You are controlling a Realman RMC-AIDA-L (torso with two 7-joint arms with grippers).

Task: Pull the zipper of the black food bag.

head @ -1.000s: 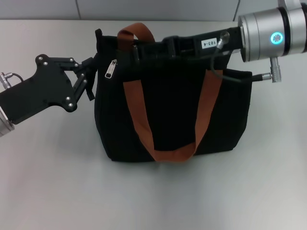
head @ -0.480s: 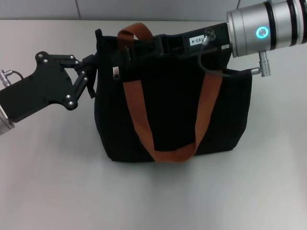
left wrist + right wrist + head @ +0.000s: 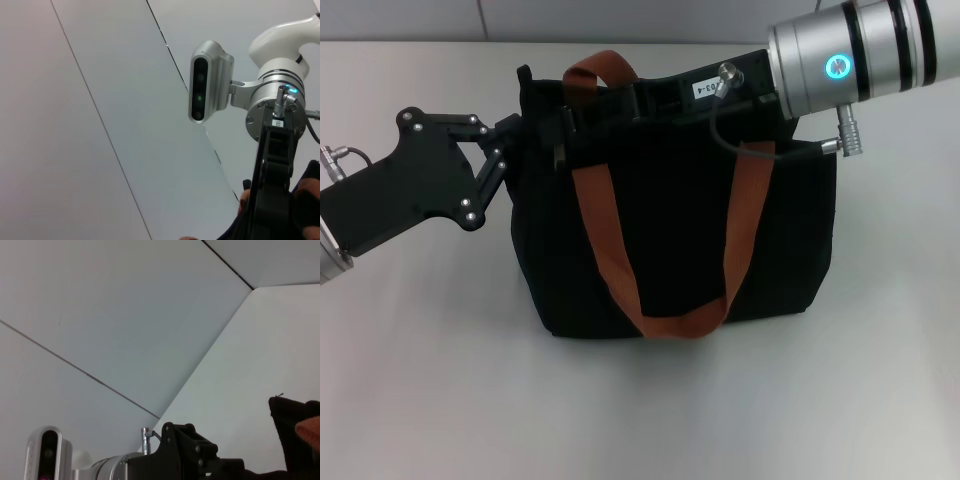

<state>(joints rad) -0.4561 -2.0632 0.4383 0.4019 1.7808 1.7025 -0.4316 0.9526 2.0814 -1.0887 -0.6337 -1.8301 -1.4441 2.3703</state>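
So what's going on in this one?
A two-armed robot is working on the zip of a black food bag standing on a grey table. The left gripper is pressed against the bag's upper left corner, apparently bracing it. The right gripper reaches across the top edge to where the zipper sits, by the orange-brown strap.

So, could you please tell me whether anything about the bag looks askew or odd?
Nothing looks damaged or spilled. The boxy black fabric bag stands upright on the white table. Its top left corner is gathered where the left hand presses; the right hand reaches along its top edge.
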